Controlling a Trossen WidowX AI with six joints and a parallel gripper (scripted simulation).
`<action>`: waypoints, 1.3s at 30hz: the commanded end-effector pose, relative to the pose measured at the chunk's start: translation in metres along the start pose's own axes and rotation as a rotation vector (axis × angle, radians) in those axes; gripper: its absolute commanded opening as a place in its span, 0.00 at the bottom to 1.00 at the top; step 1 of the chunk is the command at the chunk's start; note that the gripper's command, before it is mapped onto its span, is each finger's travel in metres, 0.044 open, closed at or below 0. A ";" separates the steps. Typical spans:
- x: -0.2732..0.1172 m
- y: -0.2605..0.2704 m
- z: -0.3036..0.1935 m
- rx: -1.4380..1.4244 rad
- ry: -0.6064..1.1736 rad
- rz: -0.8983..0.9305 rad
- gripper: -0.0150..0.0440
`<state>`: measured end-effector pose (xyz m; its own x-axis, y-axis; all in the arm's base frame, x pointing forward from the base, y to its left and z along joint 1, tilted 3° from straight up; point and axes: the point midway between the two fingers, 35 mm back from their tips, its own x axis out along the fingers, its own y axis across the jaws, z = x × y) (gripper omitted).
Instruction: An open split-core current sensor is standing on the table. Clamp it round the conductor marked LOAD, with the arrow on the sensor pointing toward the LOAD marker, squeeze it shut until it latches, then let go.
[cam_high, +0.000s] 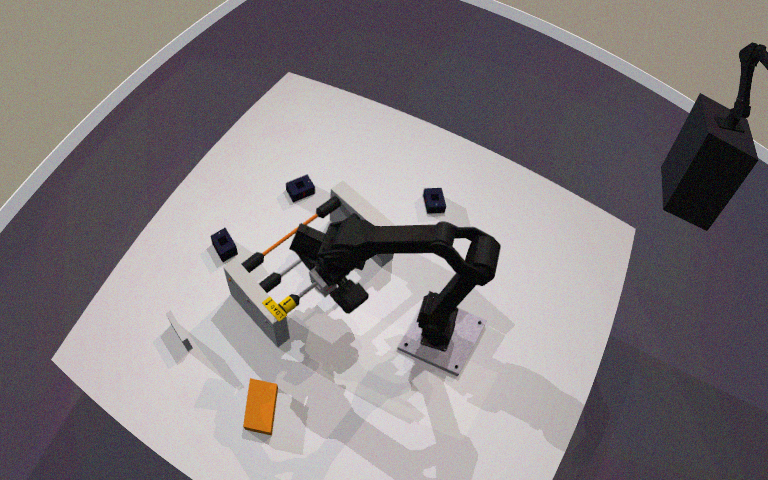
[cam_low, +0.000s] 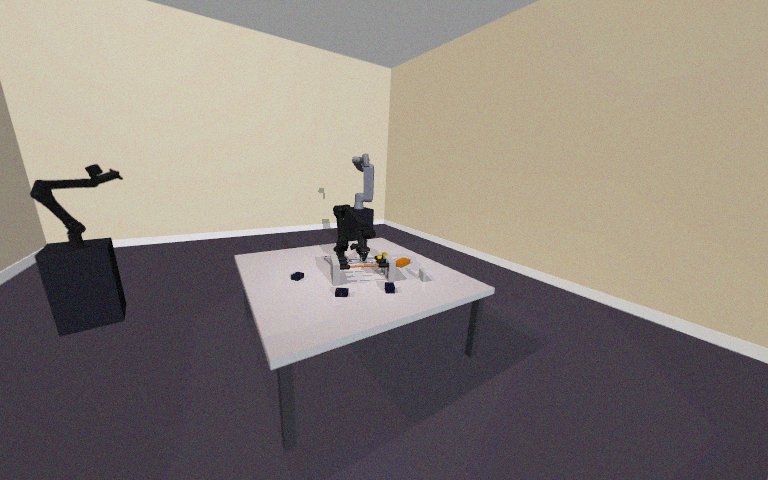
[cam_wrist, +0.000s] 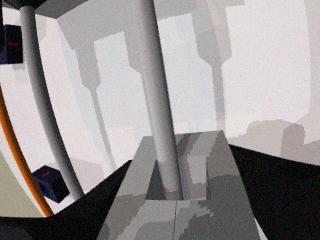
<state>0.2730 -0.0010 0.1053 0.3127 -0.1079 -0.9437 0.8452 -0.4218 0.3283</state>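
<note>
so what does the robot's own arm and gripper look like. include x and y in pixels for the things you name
The arm (cam_high: 402, 237) (cam_low: 342, 229) is matte black, with chunky rounded joints and no marking I can make out. The gripper (cam_high: 323, 280) (cam_low: 363, 257) (cam_wrist: 179, 159) is black too, with blocky sides. The base plate (cam_high: 463, 353) is pale and square, with dark bolts near its corners. I see no cables.

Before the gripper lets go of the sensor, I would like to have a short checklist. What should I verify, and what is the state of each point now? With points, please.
1. Gripper (cam_high: 325, 277) (cam_low: 363, 257) (cam_wrist: 179, 159) shut on the sensor (cam_high: 321, 281) (cam_wrist: 225, 175): ok.
2. LOAD conductor (cam_high: 307, 290) (cam_wrist: 155, 75) running through the sensor's opening: ok.
3. Orange conductor (cam_high: 288, 233) (cam_low: 365, 266) (cam_wrist: 10, 135) outside the sensor: ok.
4. Sensor's arrow pointing toward the LOAD marker (cam_high: 274, 308): cannot tell, no arrow is visible on the sensor.
5. Latch engaged: cannot tell; the wrist view shows a thin seam, but no latch.
</note>
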 end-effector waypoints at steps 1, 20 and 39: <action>0.000 0.001 0.000 0.001 -0.003 -0.006 0.25; 0.008 0.002 0.000 0.000 -0.002 -0.089 0.25; 0.007 0.003 0.001 0.003 -0.004 -0.088 0.69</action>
<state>0.2775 -0.0037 0.0997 0.2369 -0.0749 -0.9686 0.8674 -0.4328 0.2456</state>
